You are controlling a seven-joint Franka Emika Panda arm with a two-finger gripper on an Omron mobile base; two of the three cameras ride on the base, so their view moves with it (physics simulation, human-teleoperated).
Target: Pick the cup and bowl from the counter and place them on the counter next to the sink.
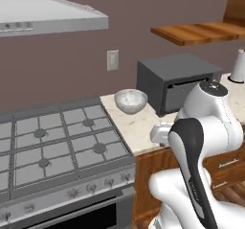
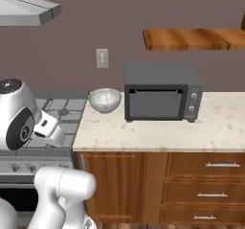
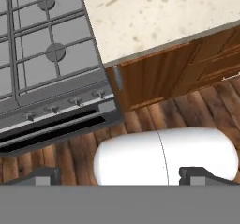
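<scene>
A: The bowl (image 1: 130,100) sits at the centre of the left base view, on the table (image 1: 139,125) just right of the stovetop (image 1: 57,146) and beside the toaster oven (image 1: 174,82). My guess is it stands near the table's back, close to the wall.

B: And the gripper (image 3: 119,174)?

A: Low in the hand view, finger tips spread wide, holding nothing. It looks down past the table edge at the cabinets (image 3: 173,73) and floor.

B: The arm?

A: Folded up tight at lower right of the left base view, elbow high, well apart from the bowl.
</scene>
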